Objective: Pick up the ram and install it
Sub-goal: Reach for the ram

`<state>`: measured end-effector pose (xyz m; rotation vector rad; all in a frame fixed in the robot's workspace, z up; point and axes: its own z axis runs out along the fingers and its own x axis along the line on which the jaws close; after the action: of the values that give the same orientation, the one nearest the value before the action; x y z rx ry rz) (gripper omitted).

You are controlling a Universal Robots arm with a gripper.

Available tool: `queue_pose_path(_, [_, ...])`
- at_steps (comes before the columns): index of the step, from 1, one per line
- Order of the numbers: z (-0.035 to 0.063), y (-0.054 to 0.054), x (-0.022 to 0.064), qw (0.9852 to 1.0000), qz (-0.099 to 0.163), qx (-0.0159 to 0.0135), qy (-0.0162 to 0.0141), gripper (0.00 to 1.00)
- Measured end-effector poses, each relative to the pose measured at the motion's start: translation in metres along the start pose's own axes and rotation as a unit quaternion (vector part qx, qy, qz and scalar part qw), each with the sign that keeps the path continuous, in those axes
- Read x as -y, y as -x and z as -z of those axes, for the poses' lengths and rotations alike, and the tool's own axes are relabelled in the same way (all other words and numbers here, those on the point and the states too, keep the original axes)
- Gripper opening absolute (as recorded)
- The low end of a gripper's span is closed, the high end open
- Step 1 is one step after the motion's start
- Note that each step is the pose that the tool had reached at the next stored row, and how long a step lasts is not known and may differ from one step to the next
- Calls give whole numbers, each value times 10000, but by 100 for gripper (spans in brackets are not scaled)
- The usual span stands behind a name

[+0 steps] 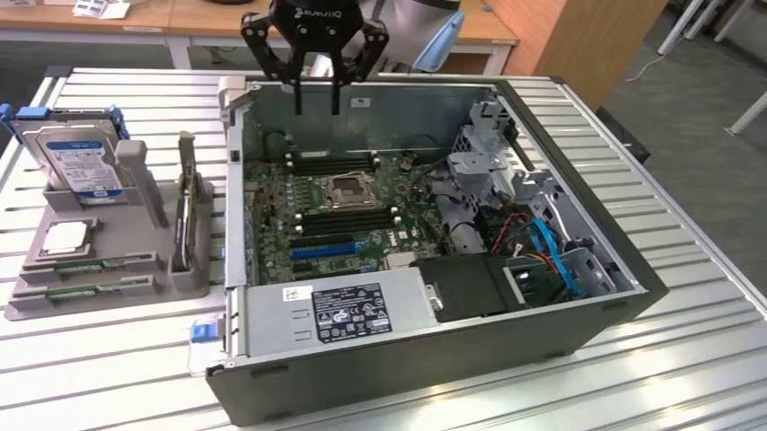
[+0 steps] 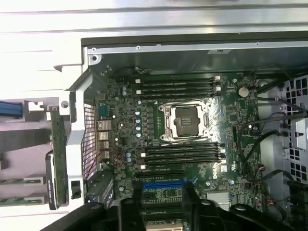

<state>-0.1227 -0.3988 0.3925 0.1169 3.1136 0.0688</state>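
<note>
gripper (image 1: pixel 316 109) hangs above the open case's (image 1: pixel 432 364) back wall, fingers spread, holding nothing. ram (image 1: pixel 96 265) stands on its long edge in the grey holder (image 1: pixel 182 272) at the exterior view's left, well apart. pick-up not yet done; a grasp likely needs alignment across the stick's thin edges.

One gripper (image 1: pixel 315 109), matte black: two slim straight fingers (image 1: pixel 296 97) on jointed linkage bars; white Robotiq lettering on housing above the fingers.

Green motherboard (image 1: pixel 359 229), one blue slot (image 1: pixel 321 250), centre frame. Black gripper (image 1: pixel 318 109) at top. Green ram (image 1: pixel 108 265) in grey tray (image 1: pixel 72 307), lower left. Blue-white label on hard drive (image 1: pixel 78 162). Silver ribbed table (image 1: pixel 683 359). Blue cables (image 1: pixel 545 247), right.
</note>
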Motion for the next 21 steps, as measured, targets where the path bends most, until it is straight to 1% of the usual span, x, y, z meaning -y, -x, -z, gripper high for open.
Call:
queue_pose_path(1, [-1,-28,2,10000,1,0,0,44])
queue_pose_path(21, [-26,-936,72,10000,0,-1,-1,44])
